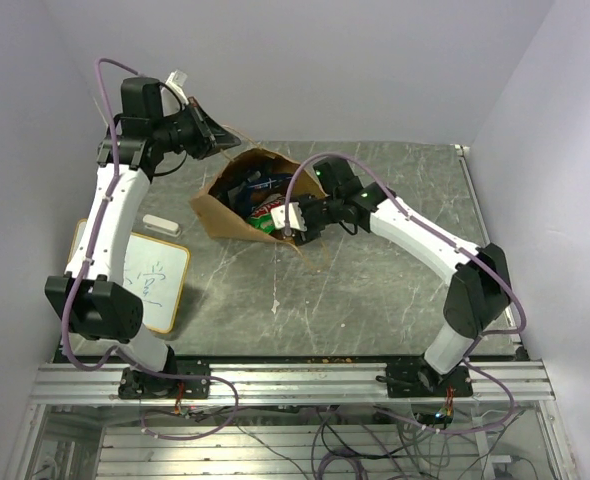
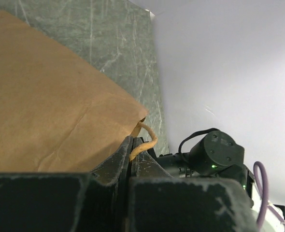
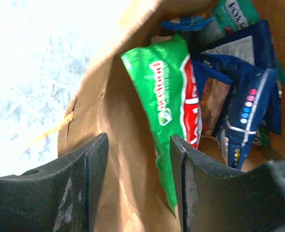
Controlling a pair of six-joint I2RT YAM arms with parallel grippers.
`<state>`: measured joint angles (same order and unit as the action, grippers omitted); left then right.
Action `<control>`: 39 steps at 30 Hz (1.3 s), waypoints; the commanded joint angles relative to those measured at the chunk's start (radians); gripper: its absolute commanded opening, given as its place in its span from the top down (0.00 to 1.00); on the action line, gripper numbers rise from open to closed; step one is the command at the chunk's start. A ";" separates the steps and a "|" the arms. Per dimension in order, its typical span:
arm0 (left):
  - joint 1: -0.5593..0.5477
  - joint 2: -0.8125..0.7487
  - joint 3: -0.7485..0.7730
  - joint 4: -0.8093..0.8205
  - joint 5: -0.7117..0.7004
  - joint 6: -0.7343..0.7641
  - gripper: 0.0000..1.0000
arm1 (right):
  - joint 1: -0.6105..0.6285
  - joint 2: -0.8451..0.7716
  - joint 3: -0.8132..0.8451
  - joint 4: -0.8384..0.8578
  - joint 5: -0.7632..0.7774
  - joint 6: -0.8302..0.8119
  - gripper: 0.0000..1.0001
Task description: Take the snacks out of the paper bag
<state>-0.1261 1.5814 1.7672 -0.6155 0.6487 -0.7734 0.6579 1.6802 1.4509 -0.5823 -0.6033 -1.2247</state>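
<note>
The brown paper bag (image 1: 220, 208) lies tilted on the table with its mouth open toward the right arm. My left gripper (image 1: 215, 135) is shut on the bag's string handle (image 2: 145, 142) and holds the mouth up; the bag's outer side (image 2: 46, 96) fills the left wrist view. My right gripper (image 1: 300, 225) is open at the mouth. In the right wrist view its jaws (image 3: 138, 145) stand apart inside the bag (image 3: 116, 159), with the lower end of the green-white packet (image 3: 164, 106) between them, untouched. Blue packets (image 3: 244, 96) lie deeper, also showing from above (image 1: 253, 188).
A small whiteboard (image 1: 153, 282) with writing lies at the left, a white eraser (image 1: 162, 224) beside it. White walls close in the table at the back, left and right. Only marks show on the table near the front rail (image 1: 325, 357).
</note>
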 commanded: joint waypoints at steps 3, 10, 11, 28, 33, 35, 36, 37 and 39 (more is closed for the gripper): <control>0.017 -0.001 -0.006 0.026 0.015 -0.033 0.93 | 0.012 0.024 -0.070 0.165 0.012 -0.066 0.43; 0.016 -0.052 -0.101 0.093 -0.004 -0.107 0.93 | 0.015 0.067 -0.075 0.278 0.017 -0.050 0.40; 0.016 -0.057 -0.109 0.093 -0.003 -0.113 0.93 | 0.016 0.073 -0.076 0.287 0.011 -0.050 0.40; -0.009 -0.104 -0.100 0.010 -0.048 -0.100 0.93 | 0.007 0.128 -0.072 0.444 -0.117 0.056 0.83; -0.009 -0.093 -0.100 -0.008 -0.035 -0.080 0.93 | -0.014 0.100 -0.106 0.516 -0.119 0.111 1.00; -0.009 -0.085 -0.096 -0.005 -0.024 -0.080 0.93 | -0.018 0.091 -0.117 0.526 -0.106 0.116 1.00; -0.009 -0.080 -0.090 -0.006 -0.022 -0.077 0.93 | -0.018 0.086 -0.119 0.534 -0.103 0.122 1.00; -0.009 -0.075 -0.083 -0.009 -0.021 -0.071 0.93 | -0.018 0.082 -0.119 0.543 -0.102 0.136 1.00; -0.009 -0.066 -0.074 -0.015 -0.021 -0.058 0.93 | -0.017 0.072 -0.119 0.569 -0.096 0.172 1.00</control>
<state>-0.1303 1.5063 1.6558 -0.6189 0.6071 -0.8639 0.6441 1.7988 1.3441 -0.1047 -0.6853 -1.1217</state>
